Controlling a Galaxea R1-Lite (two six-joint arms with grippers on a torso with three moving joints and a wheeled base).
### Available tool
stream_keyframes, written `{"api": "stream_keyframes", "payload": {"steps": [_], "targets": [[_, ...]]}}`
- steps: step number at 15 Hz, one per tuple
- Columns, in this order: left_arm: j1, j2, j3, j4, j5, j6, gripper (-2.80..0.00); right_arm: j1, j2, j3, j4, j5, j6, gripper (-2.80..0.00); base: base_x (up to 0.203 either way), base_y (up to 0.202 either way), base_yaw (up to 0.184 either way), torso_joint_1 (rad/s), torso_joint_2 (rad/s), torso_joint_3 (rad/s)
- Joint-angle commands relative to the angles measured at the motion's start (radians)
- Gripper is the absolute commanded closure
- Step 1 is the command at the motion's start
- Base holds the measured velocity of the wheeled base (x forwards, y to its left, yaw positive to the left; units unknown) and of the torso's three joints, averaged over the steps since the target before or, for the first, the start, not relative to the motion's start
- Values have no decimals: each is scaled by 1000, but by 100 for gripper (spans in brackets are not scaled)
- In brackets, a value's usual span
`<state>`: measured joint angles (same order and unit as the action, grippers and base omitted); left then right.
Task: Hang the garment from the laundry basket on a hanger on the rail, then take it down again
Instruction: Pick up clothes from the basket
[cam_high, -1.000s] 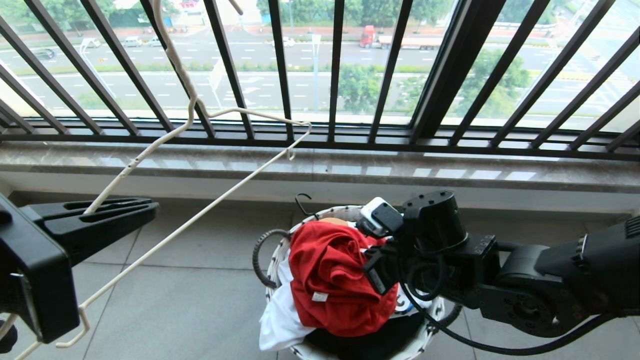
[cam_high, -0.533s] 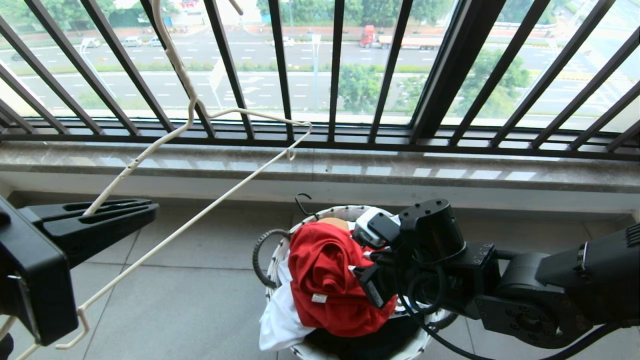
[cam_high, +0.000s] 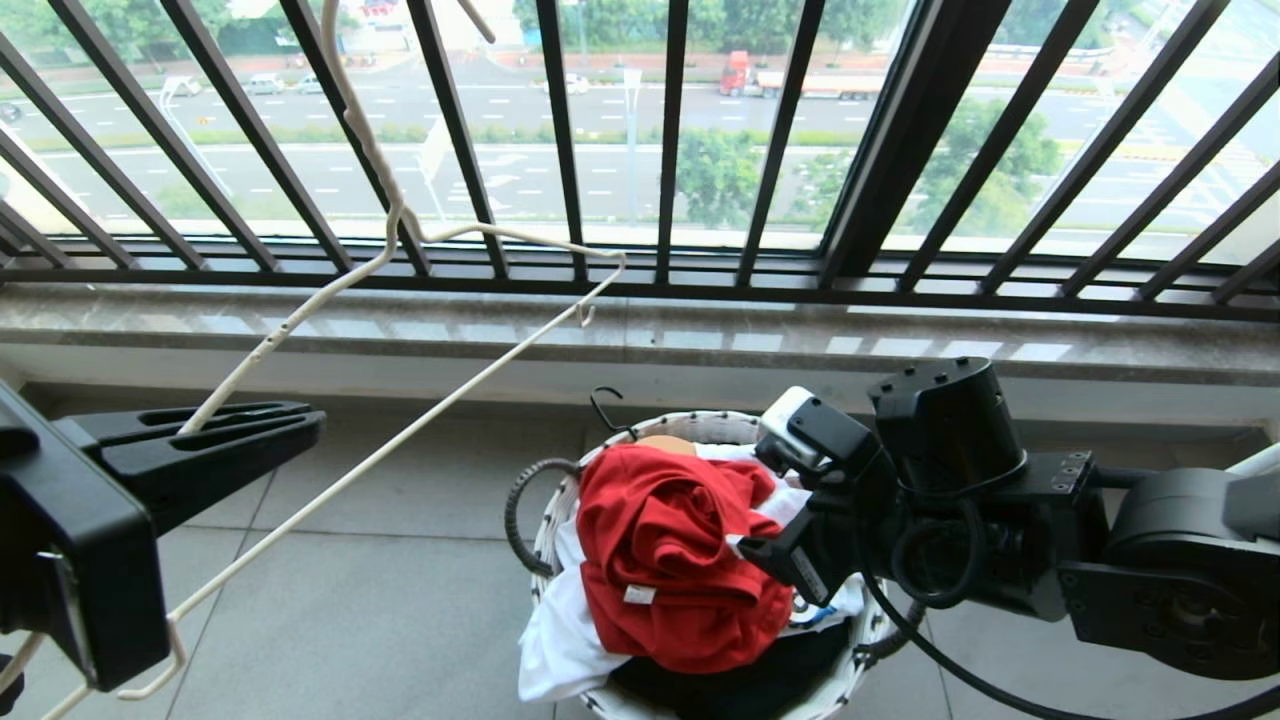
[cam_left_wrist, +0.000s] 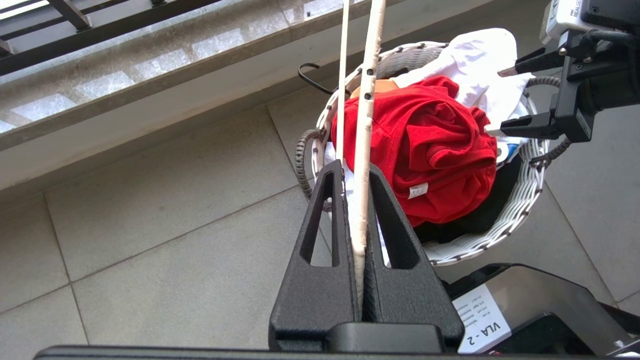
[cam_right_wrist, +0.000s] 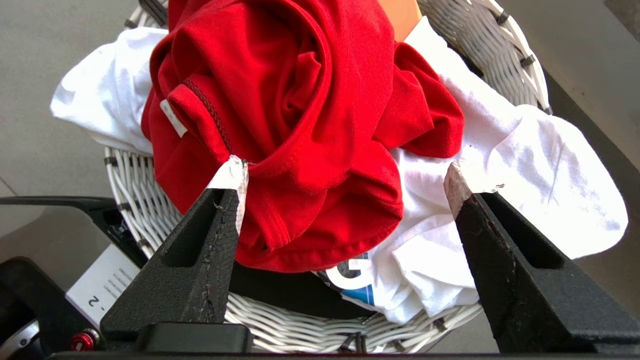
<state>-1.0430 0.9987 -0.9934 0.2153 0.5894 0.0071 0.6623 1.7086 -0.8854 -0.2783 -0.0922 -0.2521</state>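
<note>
Red garment (cam_high: 670, 560) w/ small white label; white wicker basket (cam_right_wrist: 310, 325), dark ties; cream hanger (cam_high: 400, 430); black pincers.

Head view high, facing down toward window bars (cam_high: 670, 140), wrist views close over the basket (cam_right_wrist: 300, 320) (shared by all three)

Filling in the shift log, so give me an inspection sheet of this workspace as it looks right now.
Surface: grey tiled floor.
Job's things: red T-shirt bunched atop laundry basket; wire hanger off the rail.
Clutter: white garment, dark garment, and a black hanger hook in the basket.
Grippers: left gripper shut on hanger; right gripper open beside the shirt.
Cables: black cable under right arm.
Surroundings: barred window, stone sill.
</note>
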Motion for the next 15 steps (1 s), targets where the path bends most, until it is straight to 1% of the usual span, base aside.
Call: {"api": "stream_keyframes", "payload": {"steps": [1,2,3,5,6,7,9,11,13,15], "targets": [[0,6,2,2,3,2,0,-2,-4,-7,-49,15,5,-280,0,0,0,0,0,0],[0,11,4,2,4,2,0,-3,22,-9,-118,15,22,0,0,0,0,0,0,0],[0,15,4,1,3,2,0,-3,51,-16,-161,15,41,0,0,0,0,0,0,0],[0,17,4,1,1,-1,0,-3,128,-72,-175,12,51,0,0,0,0,0,0,0],[0,17,6,3,0,-1,0,-5,159,-125,-170,10,52,0,0,0,0,0,0,0],[0,20,7,3,-2,-1,0,-5,178,-169,-146,8,52,0,0,0,0,0,0,0],[0,22,11,2,-2,-2,0,-5,188,-235,-9,-6,50,0,0,0,0,0,0,0],[0,21,12,1,0,-2,0,-6,179,-261,28,-55,45,0,0,0,0,0,0,0],[0,21,13,1,0,-3,0,-2,152,-261,89,-76,25,0,0,0,0,0,0,0],[0,18,13,1,4,-4,0,8,149,-268,93,-102,25,0,0,0,0,0,0,0]]}}
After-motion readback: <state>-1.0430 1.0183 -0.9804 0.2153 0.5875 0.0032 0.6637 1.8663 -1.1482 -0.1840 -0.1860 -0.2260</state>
